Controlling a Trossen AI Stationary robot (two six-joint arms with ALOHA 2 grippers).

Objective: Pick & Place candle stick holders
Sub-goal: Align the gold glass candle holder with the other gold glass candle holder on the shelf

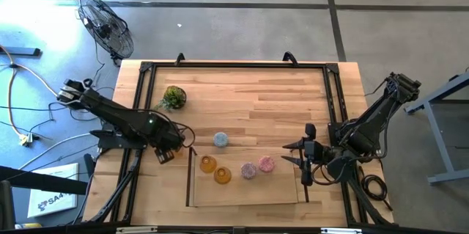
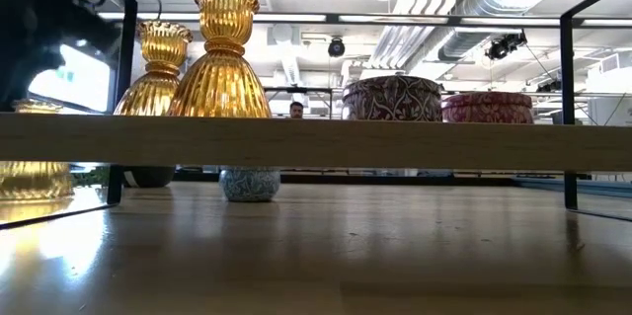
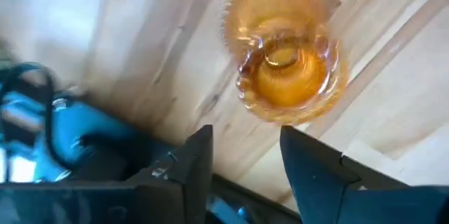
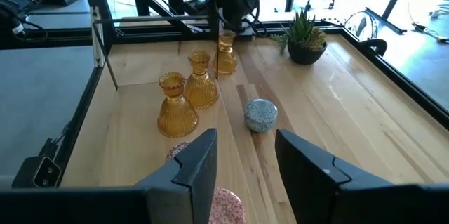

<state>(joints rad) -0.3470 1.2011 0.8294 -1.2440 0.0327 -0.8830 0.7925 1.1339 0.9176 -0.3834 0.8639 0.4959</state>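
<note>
Two amber candle stick holders [image 1: 208, 164] [image 1: 222, 174], a purple one [image 1: 248, 169] and a pink one [image 1: 266, 163] stand on the raised wooden shelf [image 1: 245, 203]. A pale blue holder [image 1: 220, 140] stands on the table just beyond the shelf. A third amber holder [image 3: 287, 69] stands upright left of the shelf. My left gripper [image 3: 245, 136] points down above it, fingers apart, nothing between them. My right gripper [image 1: 299, 162] hangs open at the shelf's right end, pointing across the shelf toward the table's left, and touches nothing. My left gripper hangs over the amber holder's scalloped top rim [image 3: 280, 115], which shows just past the fingertips. I cannot tell whether a finger touches it. The holder's base [image 2: 35, 182] is down at the table.
A green plant ball [image 1: 174, 97] sits at the far left of the table. A black metal frame [image 1: 146, 69] runs around the table's edges. A floor fan [image 1: 106, 25] stands beyond the far left corner. Bare wood lies right of the blue holder.
</note>
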